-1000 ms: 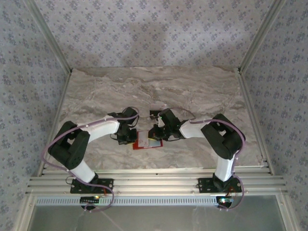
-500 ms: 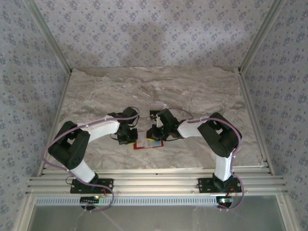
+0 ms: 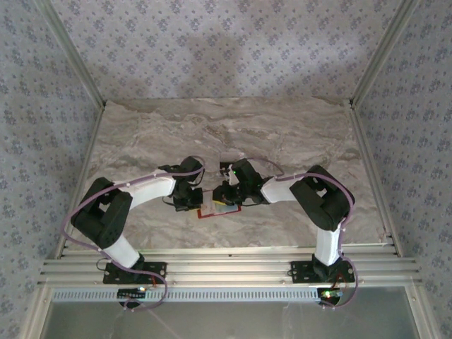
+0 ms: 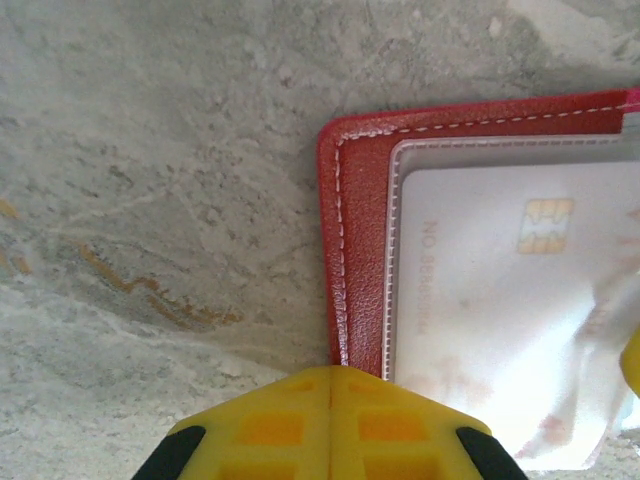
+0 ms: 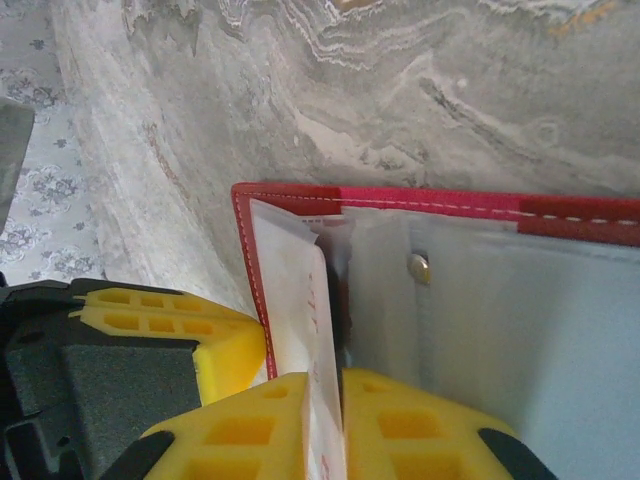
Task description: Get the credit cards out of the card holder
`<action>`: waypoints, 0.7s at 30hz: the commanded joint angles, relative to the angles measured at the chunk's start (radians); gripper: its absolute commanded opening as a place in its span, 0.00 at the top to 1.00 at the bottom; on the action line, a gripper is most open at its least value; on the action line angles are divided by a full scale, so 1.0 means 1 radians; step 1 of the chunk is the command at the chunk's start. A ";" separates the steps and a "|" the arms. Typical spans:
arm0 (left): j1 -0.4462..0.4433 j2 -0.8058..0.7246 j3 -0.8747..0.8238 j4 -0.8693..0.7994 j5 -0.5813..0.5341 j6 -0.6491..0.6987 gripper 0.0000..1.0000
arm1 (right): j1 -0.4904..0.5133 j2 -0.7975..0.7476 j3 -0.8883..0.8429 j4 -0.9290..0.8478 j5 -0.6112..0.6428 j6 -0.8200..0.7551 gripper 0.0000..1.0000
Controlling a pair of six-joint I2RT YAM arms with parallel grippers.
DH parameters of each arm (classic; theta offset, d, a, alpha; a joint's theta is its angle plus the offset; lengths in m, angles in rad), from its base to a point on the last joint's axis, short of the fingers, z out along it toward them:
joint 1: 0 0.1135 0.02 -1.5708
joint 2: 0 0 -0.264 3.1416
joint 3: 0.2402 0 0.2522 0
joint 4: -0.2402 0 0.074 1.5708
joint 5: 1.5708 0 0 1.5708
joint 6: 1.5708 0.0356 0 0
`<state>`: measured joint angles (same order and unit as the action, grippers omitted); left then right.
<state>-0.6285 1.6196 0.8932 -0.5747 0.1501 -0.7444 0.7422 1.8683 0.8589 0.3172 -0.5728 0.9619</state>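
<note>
both grippers meet over the open card holder (image 3: 212, 212), near the middle front of the marble table (image 3: 282, 134).

the left gripper (image 4: 330, 415) is closed, its yellow tips pressed together at the holder's red side border. just beside them a whitish card (image 4: 490, 300) with a gold chip lies in the pale pocket. the right gripper (image 5: 325, 415) is narrow, its pads slightly apart with a thin pale sheet (image 5: 295, 300) loose between them. the sheet stands up at the holder's edge, close to a small metal stud (image 5: 418, 266). whether that sheet is a card or a pocket flap i cannot tell.
</note>
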 commanded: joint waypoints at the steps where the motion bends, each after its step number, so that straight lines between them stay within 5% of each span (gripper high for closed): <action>1: -0.004 -0.008 0.000 0.008 0.022 0.012 0.93 | 0.007 -0.016 -0.023 0.040 -0.024 0.016 0.80; 10: 0.001 -0.107 0.036 -0.034 -0.029 0.001 0.92 | 0.000 -0.021 -0.036 0.030 -0.021 0.011 0.70; 21: 0.016 -0.032 0.020 0.089 0.089 -0.035 0.93 | 0.000 -0.015 -0.032 0.031 -0.036 0.014 0.69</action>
<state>-0.6178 1.5616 0.9195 -0.5182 0.1970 -0.7578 0.7422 1.8641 0.8345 0.3637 -0.5919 0.9730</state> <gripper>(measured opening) 0.074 0.314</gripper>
